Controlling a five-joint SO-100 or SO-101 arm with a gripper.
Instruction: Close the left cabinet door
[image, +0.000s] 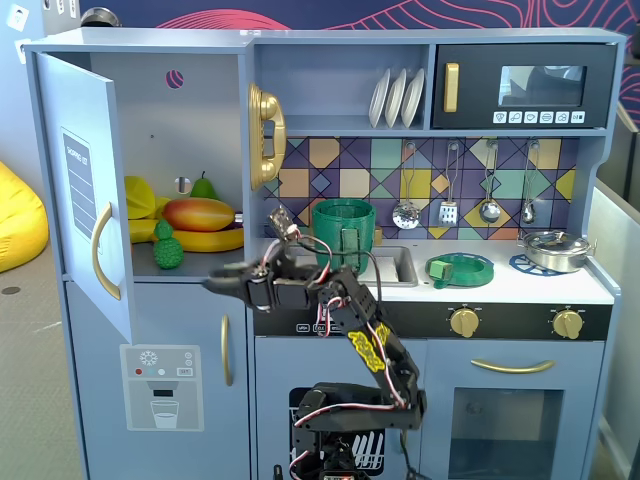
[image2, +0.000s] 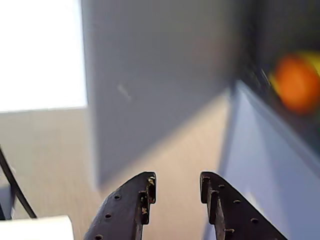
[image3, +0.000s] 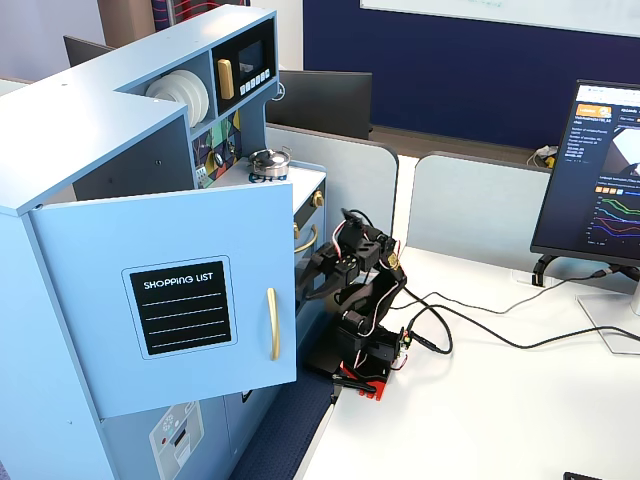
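An office setting: dark blue wall, grey desk partitions and a computer monitor (image3: 590, 170) standing toward the far right edge of a white worktop (image3: 480, 420). A light-blue wooden toy kitchen (image3: 90, 130) stands against the left edge of this worktop.

The left cabinet door (image3: 165, 300), a tall light-blue panel bearing a black "SHOPPING LIST" chalkboard label and a curved gold vertical handle (image3: 271, 322), stands open, swung out away from the cabinet front. In a fixed view from the front it is seen nearly edge-on at the cabinet's left side (image: 82, 190). The open compartment holds plastic toy fruit: an orange-red mango (image: 198, 213), a yellow banana (image: 205, 240), a green pear (image: 204, 187) and a small green knobbly fruit (image: 168, 252).

The black robot arm (image: 355, 345), with red and white wiring, has its base near the left edge of the worktop, in front of the kitchen. It reaches leftward in the front fixed view, with the gripper (image: 215, 284) level with the door's lower portion and apart from it.

In the wrist view, the gripper (image2: 177, 187) shows two black perforated jaws parted with a clear gap and nothing between them. The door's plain inner face (image2: 155, 80) fills the view ahead, blurred. No contact is visible.
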